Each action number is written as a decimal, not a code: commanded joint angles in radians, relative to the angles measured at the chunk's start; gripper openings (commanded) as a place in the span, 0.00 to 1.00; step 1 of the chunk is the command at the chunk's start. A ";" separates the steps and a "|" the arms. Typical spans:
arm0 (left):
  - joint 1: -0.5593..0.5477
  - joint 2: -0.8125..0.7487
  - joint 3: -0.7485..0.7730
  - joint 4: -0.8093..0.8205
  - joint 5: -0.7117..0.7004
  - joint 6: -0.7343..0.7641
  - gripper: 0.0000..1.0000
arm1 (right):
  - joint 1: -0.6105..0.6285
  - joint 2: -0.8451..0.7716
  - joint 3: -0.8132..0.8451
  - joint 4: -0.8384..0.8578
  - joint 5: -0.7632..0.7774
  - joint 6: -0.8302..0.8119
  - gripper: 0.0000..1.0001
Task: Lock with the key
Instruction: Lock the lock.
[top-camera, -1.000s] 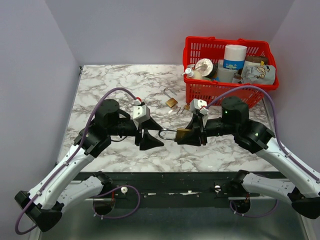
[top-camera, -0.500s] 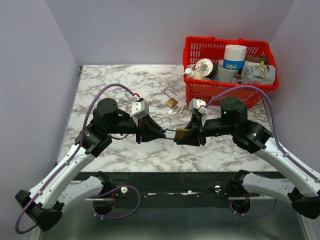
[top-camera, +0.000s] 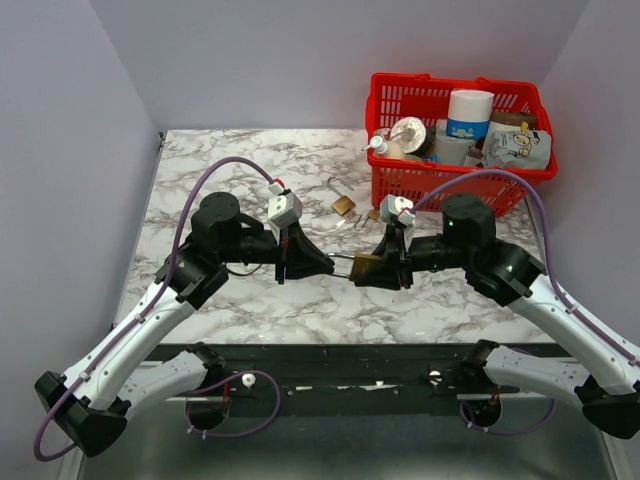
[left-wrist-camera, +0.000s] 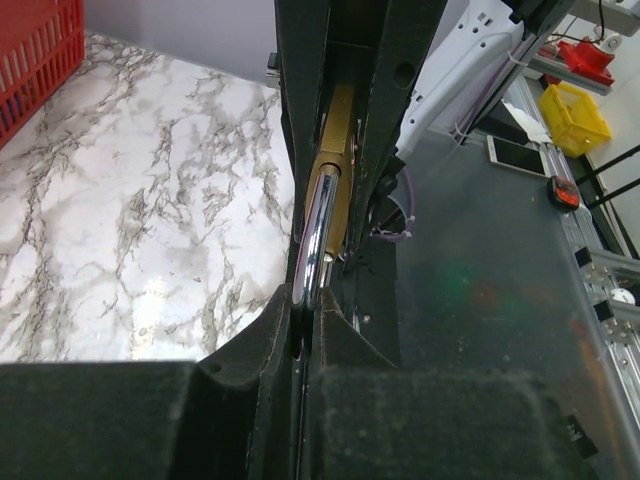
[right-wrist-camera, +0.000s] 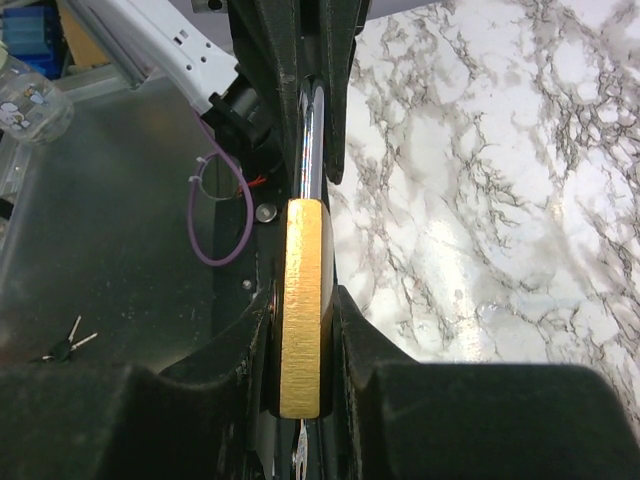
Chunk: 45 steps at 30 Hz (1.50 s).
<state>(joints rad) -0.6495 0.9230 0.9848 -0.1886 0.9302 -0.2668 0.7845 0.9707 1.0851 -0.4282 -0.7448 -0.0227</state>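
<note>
The left gripper (top-camera: 320, 265) is clamping tight on the steel shackle (left-wrist-camera: 318, 235) of the padlock (top-camera: 366, 268). The right gripper (top-camera: 386, 268) is squeezing the brass body (right-wrist-camera: 303, 300) between its fingers, so the padlock is being held lengthwise between the two arms, over the desk (top-camera: 200, 170) toward the middle of its near edge. A second padlock (top-camera: 343, 204) is lying farther back, near the red basket (top-camera: 455, 182), which is sitting in the far right corner.
</note>
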 joint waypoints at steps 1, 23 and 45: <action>-0.070 0.043 -0.009 0.109 -0.040 -0.094 0.00 | 0.022 0.039 0.027 0.189 -0.044 -0.016 0.01; -0.127 0.088 -0.060 0.217 -0.067 -0.099 0.00 | 0.033 0.137 0.078 0.300 -0.101 0.090 0.01; 0.004 0.209 0.261 -0.106 -0.258 0.149 0.05 | 0.032 0.135 -0.018 0.166 0.010 0.013 0.01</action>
<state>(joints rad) -0.6472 1.0935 1.1896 -0.4599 0.8700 -0.0364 0.7734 1.0771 1.0492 -0.4103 -0.7513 -0.0345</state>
